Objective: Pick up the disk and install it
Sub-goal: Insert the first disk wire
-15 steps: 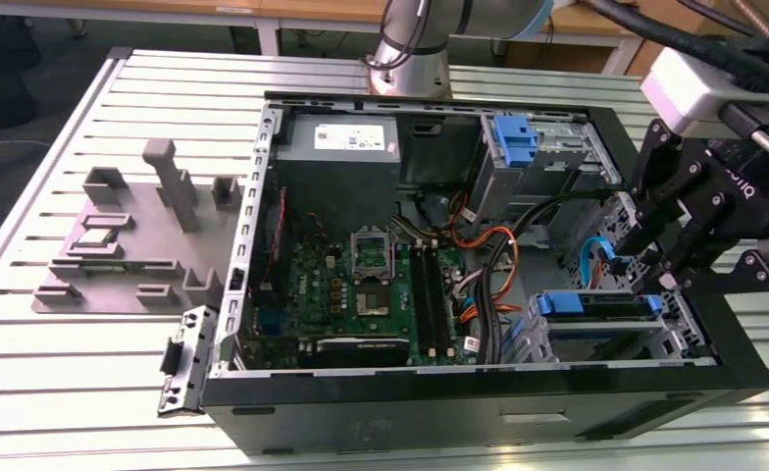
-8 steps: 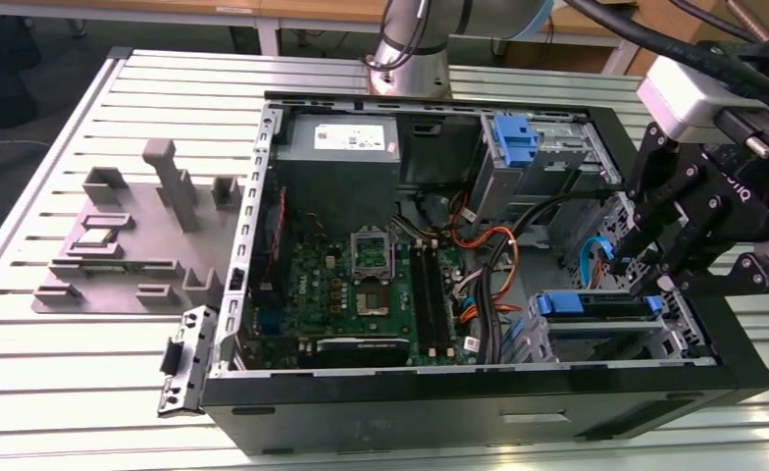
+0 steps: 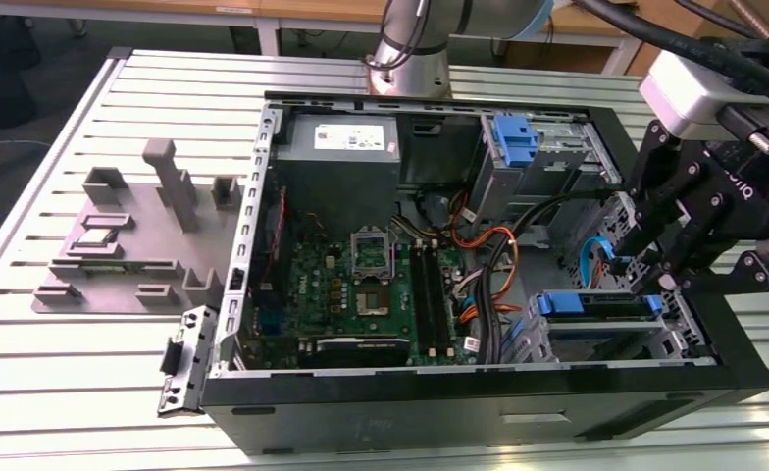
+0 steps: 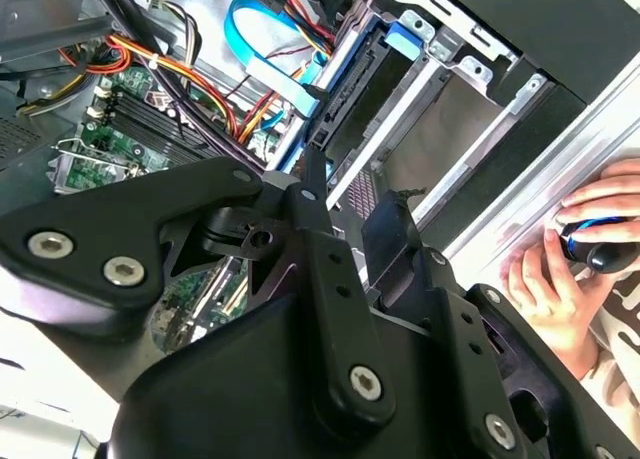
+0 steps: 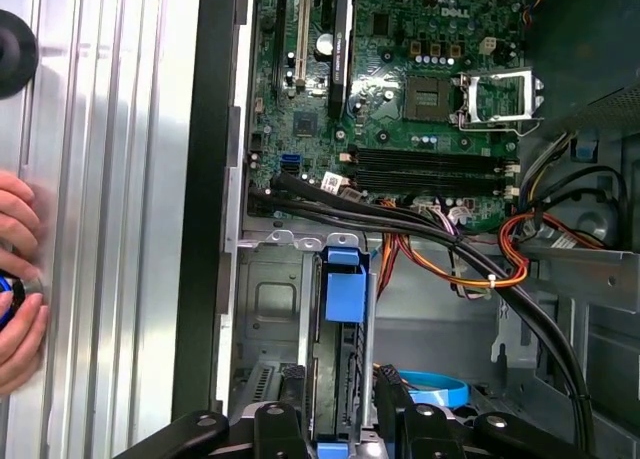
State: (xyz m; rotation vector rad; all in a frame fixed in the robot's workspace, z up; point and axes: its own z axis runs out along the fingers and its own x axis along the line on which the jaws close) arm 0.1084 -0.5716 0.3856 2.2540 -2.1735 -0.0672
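Note:
The disk [image 3: 594, 304] sits in the drive bay at the case's corner on the exterior view's right, near the front. Its blue carrier tab [image 5: 342, 284] and dark edge [image 4: 345, 89] show in both wrist views. My black gripper [image 3: 646, 275] hangs just above that bay. It is open, with one finger [image 5: 290, 409] on each side of the disk's end and a small gap to the rails. In the second wrist view the gripper [image 4: 352, 194] is spread over the bay's metal frame.
The open computer case [image 3: 489, 392] holds a motherboard [image 3: 358, 285], a grey power supply [image 3: 338, 147], orange and black cables [image 5: 450, 249] and a blue flat cable [image 4: 270, 59]. A blue bracket [image 3: 516, 137] sits in the far bay. A grey fixture [image 3: 136, 235] lies on the table. A person's hand [image 4: 565, 269] rests beside the case.

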